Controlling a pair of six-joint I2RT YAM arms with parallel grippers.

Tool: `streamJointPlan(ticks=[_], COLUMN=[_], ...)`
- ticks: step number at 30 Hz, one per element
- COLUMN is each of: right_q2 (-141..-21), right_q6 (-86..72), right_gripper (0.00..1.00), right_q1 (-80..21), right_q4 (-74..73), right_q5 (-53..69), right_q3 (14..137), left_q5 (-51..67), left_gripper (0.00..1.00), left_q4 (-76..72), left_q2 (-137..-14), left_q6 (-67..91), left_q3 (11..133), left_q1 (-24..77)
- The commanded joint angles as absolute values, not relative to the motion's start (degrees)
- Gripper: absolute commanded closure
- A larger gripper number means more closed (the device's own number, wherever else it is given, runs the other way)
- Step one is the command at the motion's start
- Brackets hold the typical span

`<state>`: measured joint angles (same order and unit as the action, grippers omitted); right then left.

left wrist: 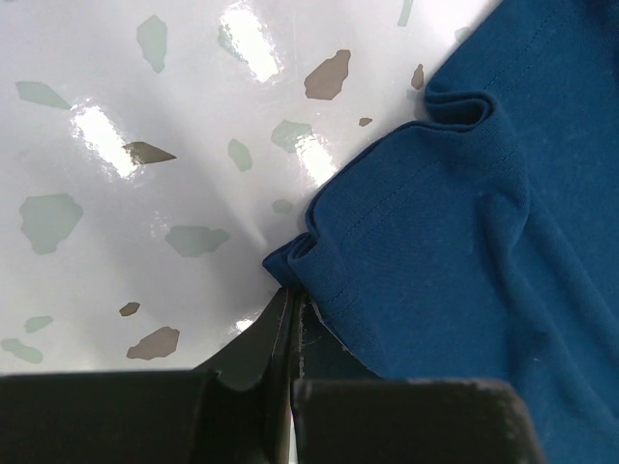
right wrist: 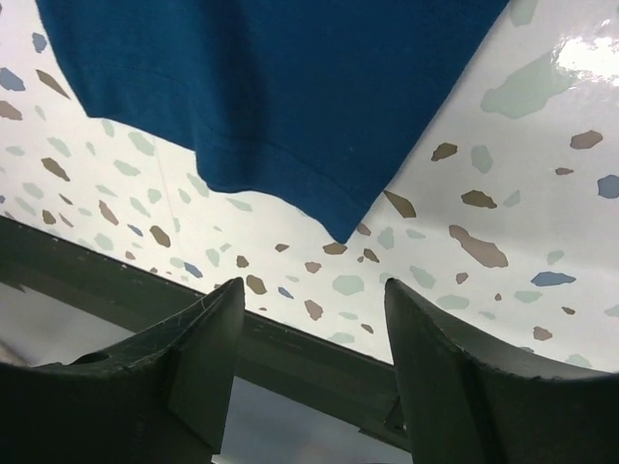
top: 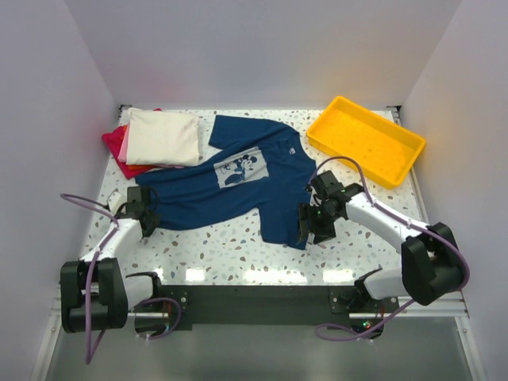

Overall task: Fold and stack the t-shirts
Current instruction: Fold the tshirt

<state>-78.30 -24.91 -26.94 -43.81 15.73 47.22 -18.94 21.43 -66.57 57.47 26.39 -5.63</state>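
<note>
Pinching 1 hem corner of the navy blue cloth t-shirt (top: 238, 186) in the black left gripper (left wrist: 290, 324), its 2 fingers pressed shut on the fabric. Poising the black right gripper (right wrist: 314, 319) at the shirt's near sleeve corner, jaws standing apart and gripping nothing, cloth tip just ahead of the gap between them. Lying spread, print up, on the speckled white table (top: 238, 254), just beside the folded cream t-shirt (top: 163, 136) resting on a folded red t-shirt (top: 115, 143).

The top view looks down from high behind the near edge over the whole desk (top: 238, 248). Each wrist view sits close above it, facing down past the left claw (left wrist: 290, 295) or right claw (right wrist: 314, 290). All three share the navy shirt (top: 198, 200).
</note>
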Motion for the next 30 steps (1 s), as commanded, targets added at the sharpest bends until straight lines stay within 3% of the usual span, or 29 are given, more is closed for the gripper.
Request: streamJointPlan(ticks=[1,10,19,30], right_q2=[-78.9,-83.7,-87.1,-89.3], right_q6=[-26.9,-27.4,-27.4,-27.5], right_gripper=[0.37,0.43,0.55,0.76], right_q1=[-27.1,-27.9,-28.5,-28.9], right_q4=[-41.3,-34.3,-31.7,-30.3], right_q5=[14.3,15.2,13.4,11.4], right_q3=[46.1,42.4,41.9,42.9], left_q5=[-15.6,-15.6,-15.6,-15.8], left_gripper=[1.0,1.0,1.0,1.0], left_q4=[24.3,24.9,26.5,26.8], left_q2=[-67.4,-67.9,-66.4,-65.6], left_q6=[56.1,55.3,54.9,54.2], left_q3=[23.8,24.3,24.2,23.7], left_q1=[-6.1,-6.4,-6.7,-6.9])
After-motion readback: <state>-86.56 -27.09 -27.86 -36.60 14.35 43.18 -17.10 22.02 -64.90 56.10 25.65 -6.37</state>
